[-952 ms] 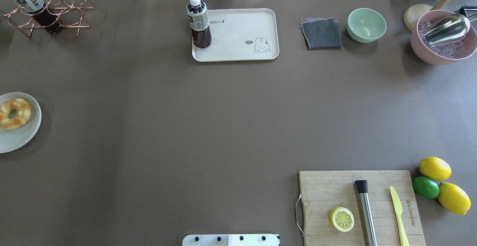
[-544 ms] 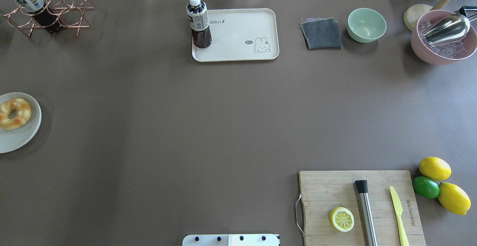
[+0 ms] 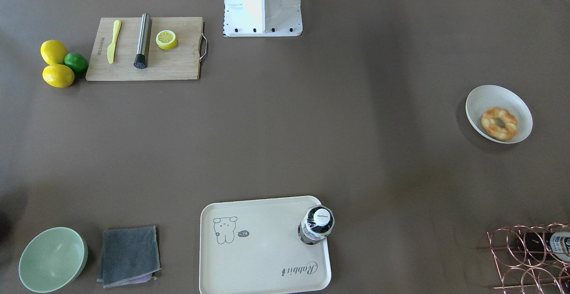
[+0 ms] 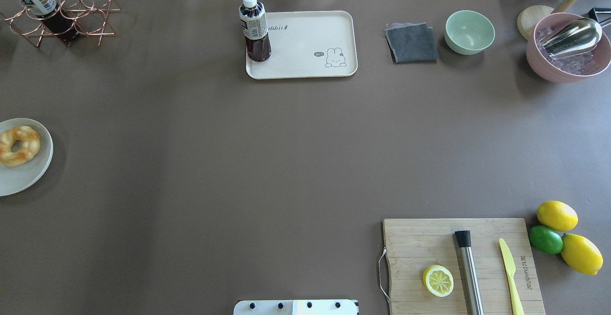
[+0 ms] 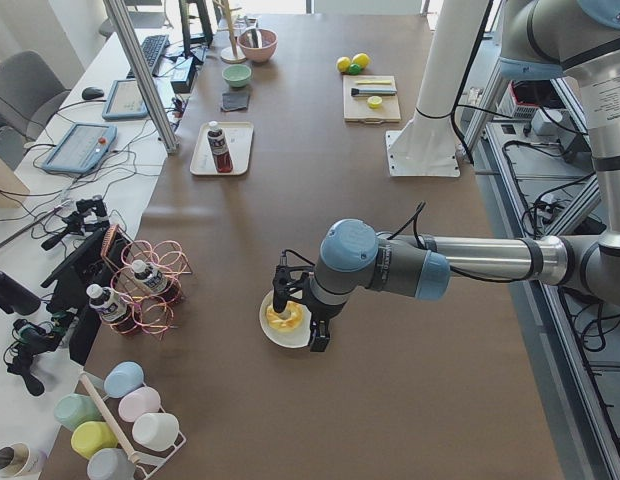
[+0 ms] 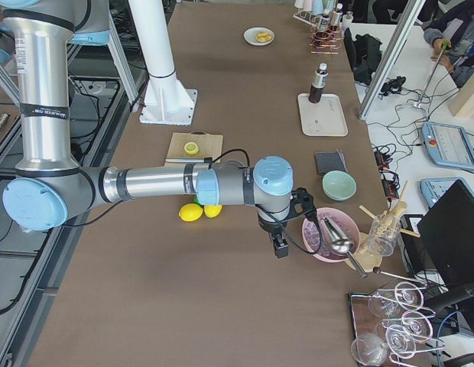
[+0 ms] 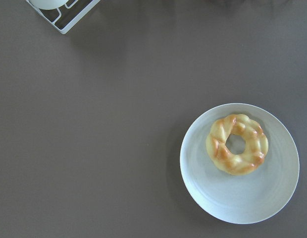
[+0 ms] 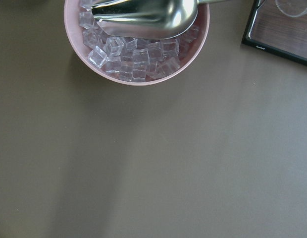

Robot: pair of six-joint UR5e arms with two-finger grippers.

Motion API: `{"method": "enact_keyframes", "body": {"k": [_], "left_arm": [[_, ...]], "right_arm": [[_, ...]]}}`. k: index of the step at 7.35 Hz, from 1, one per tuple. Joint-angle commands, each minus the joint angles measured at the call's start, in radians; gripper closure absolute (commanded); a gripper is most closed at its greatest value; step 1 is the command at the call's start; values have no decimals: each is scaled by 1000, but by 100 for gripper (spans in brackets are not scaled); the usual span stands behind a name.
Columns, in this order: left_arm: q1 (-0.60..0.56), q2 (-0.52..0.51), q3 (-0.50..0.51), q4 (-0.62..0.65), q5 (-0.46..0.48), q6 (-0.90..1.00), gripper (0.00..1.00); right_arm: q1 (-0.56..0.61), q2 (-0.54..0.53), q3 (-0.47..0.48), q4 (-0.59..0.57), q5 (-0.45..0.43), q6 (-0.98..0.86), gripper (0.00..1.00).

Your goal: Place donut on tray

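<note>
Hanging above the plate [image 7: 242, 210] at the robot's left end of the tabletop [image 4: 286, 152], the left claw [image 5: 300, 312] is plainly the nearer one. The right claw [image 6: 279, 245] is at the end far from the plate, beside a pink bowl of ice [image 8: 138, 54], and I judge it has no part in the pick

The donut [image 7: 237, 144] lies flat on the plate, hole up, off the plate's middle toward one rim. Being a ring, it has no long axis to line up with, so any wrist angle should serve. What counts is the offset: in the left wrist view it sits right of centre and a little low, so the claw probably needs a small sideways shift over the plate before it drops

The tray [image 4: 310, 43] is well apart from the plate, across the tabletop, and a bottle [image 4: 255, 26] stands on its corner nearest the plate. The donut should therefore go down on the side away from that corner

Neither claw's fingers show in its wrist view, but both claws are spread open. The donut touches only the plate, as far as these views show
</note>
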Motion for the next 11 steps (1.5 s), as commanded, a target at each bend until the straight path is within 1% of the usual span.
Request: {"method": "enact_keyframes", "body": {"k": [1, 2, 3, 4, 5, 6, 7, 8, 9, 10, 11], "left_arm": [[16, -5, 12, 1, -55, -2, 3], [70, -17, 50, -5, -51, -2, 3], [116, -88, 130, -32, -46, -36, 3], [151, -147, 246, -139, -43, -65, 3], [179, -193, 359, -243, -25, -82, 2], [218, -228, 429, -309, -20, -135, 3], [255, -232, 477, -372, 25, -148, 3], [294, -235, 526, -444, 62, -195, 4], [326, -262, 576, -497, 85, -255, 7], [346, -269, 603, -520, 87, -264, 8], [354, -269, 615, -531, 87, -264, 11]], "right_arm": [[-5, -83, -4, 166, 68, 4, 0], [-23, -79, -7, 182, 102, 29, 0], [-66, -73, -1, 190, 121, 133, 0], [-127, -70, -1, 243, 122, 221, 0], [-184, -35, -2, 289, 121, 369, 0], [-234, -19, 4, 325, 122, 477, 0], [-268, -18, 4, 361, 121, 534, 0], [-290, -1, 4, 369, 118, 580, 0], [-299, 8, -1, 368, 116, 612, 0], [-299, 8, 5, 368, 122, 614, 1], [-299, 7, 7, 368, 124, 619, 1]]}}
